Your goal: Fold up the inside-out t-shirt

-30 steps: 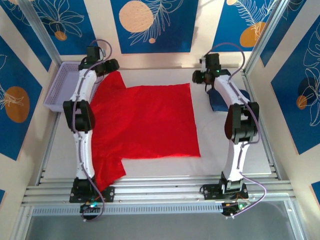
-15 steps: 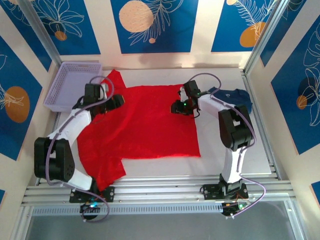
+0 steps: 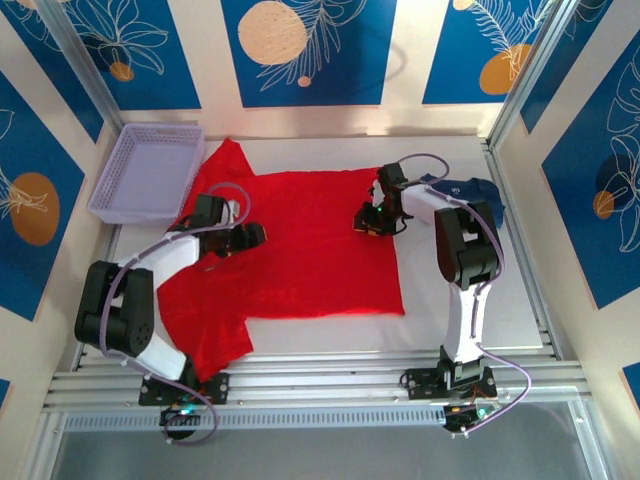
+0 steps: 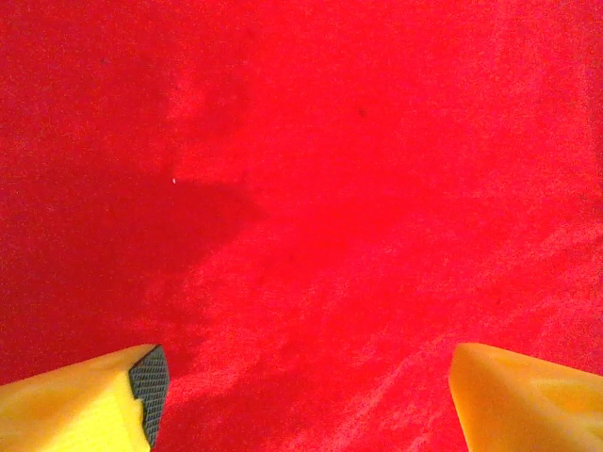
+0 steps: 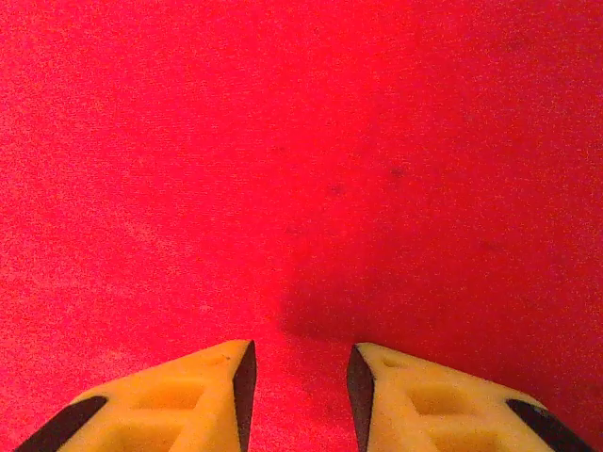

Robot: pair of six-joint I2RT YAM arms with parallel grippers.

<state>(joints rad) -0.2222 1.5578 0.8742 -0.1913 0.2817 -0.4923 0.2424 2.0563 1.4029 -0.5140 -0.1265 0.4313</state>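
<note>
1. White flat table (image 3: 500,300): carries item 2.

2. Plain bright red soft cloth t-shirt with short sleeves (image 3: 310,250): spread flat over the table's middle and left. 1 sleeve points to the far edge, 1 to the near edge by the left arm's base. The body is smooth, with few wrinkles. Progress: laid out, 0 folds made; all folding judged outstanding.

3. Left gripper (image 3: 250,238): low over the shirt's left part, yellow jaws wide apart, nothing between.

4. Right gripper (image 3: 365,220): low over the cloth near its right edge, jaws narrowly apart, clamping nothing.
</note>
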